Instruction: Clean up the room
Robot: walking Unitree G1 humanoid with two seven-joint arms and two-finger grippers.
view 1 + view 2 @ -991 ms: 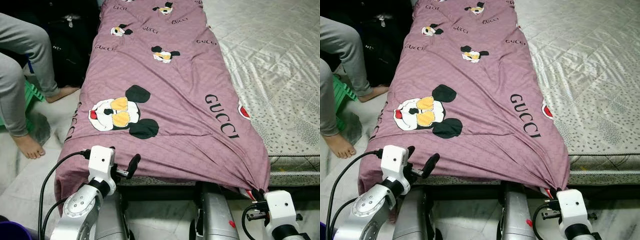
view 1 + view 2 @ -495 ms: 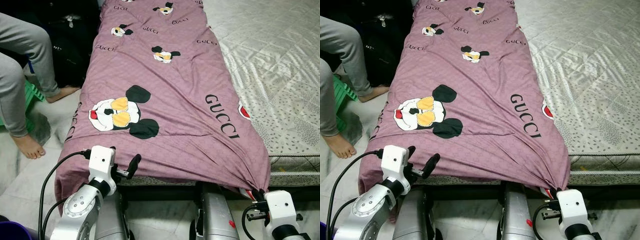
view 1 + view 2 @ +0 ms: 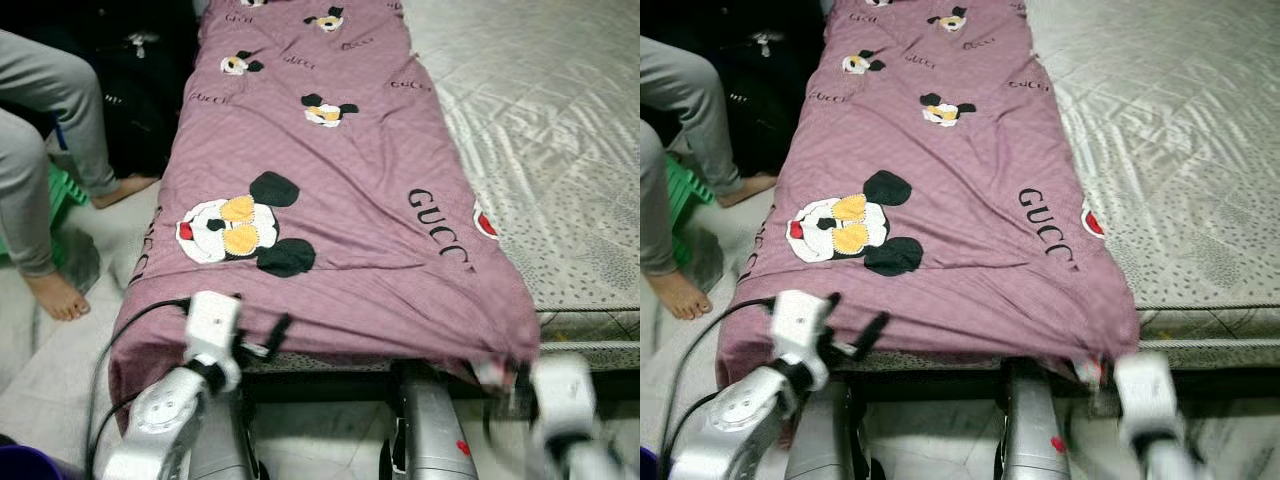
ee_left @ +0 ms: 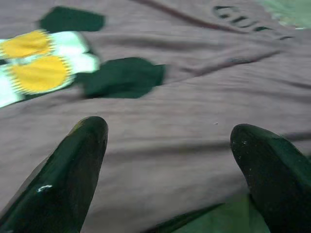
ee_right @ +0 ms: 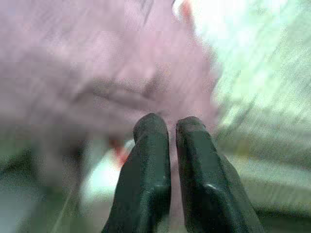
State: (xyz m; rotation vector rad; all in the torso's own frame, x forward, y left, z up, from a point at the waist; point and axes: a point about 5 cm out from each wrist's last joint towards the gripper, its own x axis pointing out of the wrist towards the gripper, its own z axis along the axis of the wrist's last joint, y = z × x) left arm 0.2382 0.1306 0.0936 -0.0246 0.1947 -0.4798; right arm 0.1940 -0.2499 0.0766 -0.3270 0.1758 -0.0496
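Two grippers worked the near edge of a mauve blanket (image 3: 330,170) printed with cartoon mice and lettering, which lay lengthwise along the left side of the bed (image 3: 560,130), its near hem drooping over the foot of the mattress. The left gripper (image 4: 167,160) stood spread wide just over the cloth near the left corner, fingers (image 4: 73,170) apart and gripping nothing. The right gripper (image 5: 172,141), blurred, was pinched tight on the blanket's right corner, the fabric bunched into a point there and pulled toward it.

With one corner held and the other free, any pull risked dragging the blanket askew, skewing it across the quilted mattress cover or tipping the loose left side onto the floor (image 3: 40,350). The thin pinch on the right could also slip if the cloth came under tension. A person's bare feet and legs (image 3: 40,190) rested just beside the bed on the left, near enough that a wide swing of the left arm could brush them.
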